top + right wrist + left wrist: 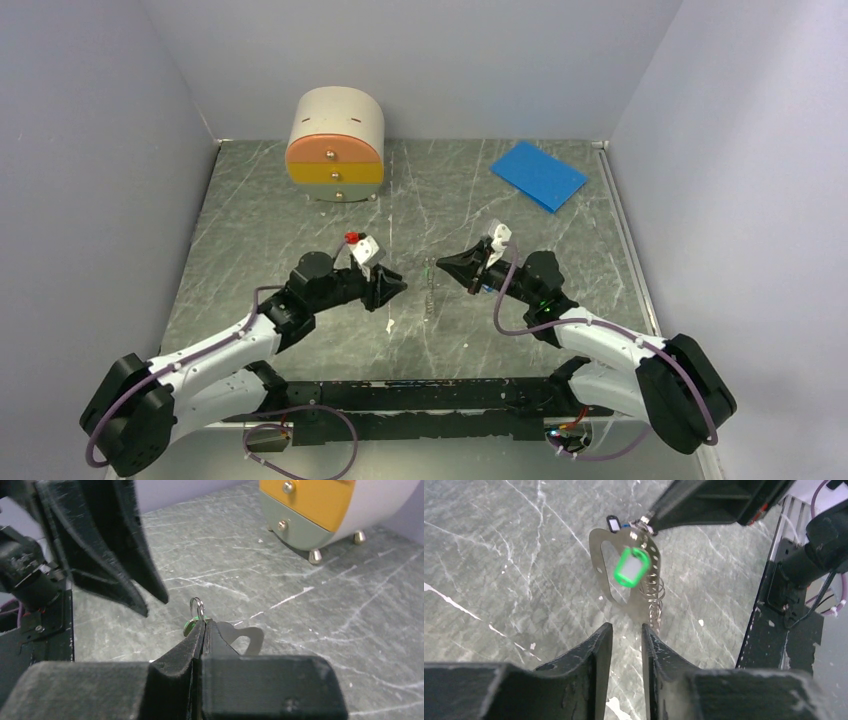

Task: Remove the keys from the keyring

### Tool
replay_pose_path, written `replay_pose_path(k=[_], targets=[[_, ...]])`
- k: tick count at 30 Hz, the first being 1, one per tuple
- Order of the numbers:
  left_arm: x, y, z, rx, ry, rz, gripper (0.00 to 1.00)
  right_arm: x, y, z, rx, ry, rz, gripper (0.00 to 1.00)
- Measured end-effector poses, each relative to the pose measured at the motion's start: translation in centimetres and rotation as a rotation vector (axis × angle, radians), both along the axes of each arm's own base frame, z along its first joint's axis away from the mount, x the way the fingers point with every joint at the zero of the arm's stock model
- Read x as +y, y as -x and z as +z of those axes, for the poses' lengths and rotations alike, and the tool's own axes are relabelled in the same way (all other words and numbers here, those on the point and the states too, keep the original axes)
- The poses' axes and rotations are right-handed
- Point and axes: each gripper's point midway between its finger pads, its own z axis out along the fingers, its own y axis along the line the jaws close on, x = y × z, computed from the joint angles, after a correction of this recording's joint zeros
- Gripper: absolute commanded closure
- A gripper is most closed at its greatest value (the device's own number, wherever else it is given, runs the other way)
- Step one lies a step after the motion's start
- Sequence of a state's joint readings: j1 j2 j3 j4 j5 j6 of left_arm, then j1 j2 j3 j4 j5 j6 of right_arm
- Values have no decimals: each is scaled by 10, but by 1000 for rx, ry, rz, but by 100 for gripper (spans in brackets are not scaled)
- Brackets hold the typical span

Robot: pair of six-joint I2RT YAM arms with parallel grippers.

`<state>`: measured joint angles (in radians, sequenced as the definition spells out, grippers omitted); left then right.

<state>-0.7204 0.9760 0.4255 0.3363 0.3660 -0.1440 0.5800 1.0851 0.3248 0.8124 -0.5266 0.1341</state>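
Observation:
My right gripper [442, 262] [204, 622] is shut on a small wire ring at the top of the keyring [197, 606] and holds it above the table. The green-tagged key [633, 567] hangs below it against a flat silvery metal piece [624, 587]. A floppy coiled length of the keyring [654, 596] [430, 290] dangles beside them. Only the green edge of the tag [189, 627] shows in the right wrist view. My left gripper [398, 285] [626, 627] sits just left of the bundle, slightly open, with nothing between its fingers.
A small black tag [612, 523] lies on the table beyond the keyring. A rounded drawer unit [335, 145] [325, 510] stands at the back left. A blue sheet [538, 175] lies at the back right. Grey walls enclose the marbled table [300, 230].

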Motion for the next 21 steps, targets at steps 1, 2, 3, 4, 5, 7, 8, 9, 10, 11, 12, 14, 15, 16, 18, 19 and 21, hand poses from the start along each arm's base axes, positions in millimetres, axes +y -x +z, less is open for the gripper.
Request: replay_pose_path(k=[1, 2, 3, 4, 5, 7, 8, 9, 10, 11, 12, 14, 15, 16, 18, 19, 21], targets=[[1, -4, 2, 2, 10, 8, 63, 0, 2, 2, -19, 1, 16, 100], [2, -7, 4, 4, 23, 12, 62, 1, 3, 3, -36, 2, 32, 100], [3, -10, 6, 8, 35, 14, 61, 2, 6, 5, -53, 4, 50, 100], [3, -12, 7, 14, 47, 14, 60, 3, 7, 6, -66, 4, 62, 100], [2, -15, 9, 22, 65, 8, 60, 3, 9, 6, -80, 6, 77, 100], [0, -18, 12, 35, 85, -10, 59, 5, 12, 6, -99, 10, 102, 100], [-3, -17, 13, 41, 93, -26, 59, 6, 13, 6, -102, 12, 113, 100], [-6, -15, 15, 46, 100, -49, 59, 7, 14, 4, -105, 16, 125, 100], [-9, -14, 17, 47, 106, -72, 59, 7, 15, 3, -106, 19, 135, 100], [-12, -12, 19, 46, 113, -96, 59, 8, 16, 2, -106, 22, 144, 100], [-15, -11, 22, 46, 123, -114, 59, 9, 17, 1, -106, 25, 150, 100], [-19, -8, 26, 45, 136, -146, 59, 9, 19, -1, -102, 29, 165, 100], [-21, -7, 29, 43, 143, -162, 59, 10, 20, -2, -103, 30, 171, 100], [-22, -6, 31, 41, 146, -171, 61, 10, 21, -2, -104, 30, 174, 100], [-25, -5, 34, 39, 154, -194, 62, 10, 22, -2, -105, 30, 183, 100], [-26, -5, 35, 39, 155, -202, 63, 11, 23, -2, -105, 31, 189, 100], [-29, -6, 34, 43, 156, -216, 63, 11, 24, -2, -105, 31, 194, 100]])
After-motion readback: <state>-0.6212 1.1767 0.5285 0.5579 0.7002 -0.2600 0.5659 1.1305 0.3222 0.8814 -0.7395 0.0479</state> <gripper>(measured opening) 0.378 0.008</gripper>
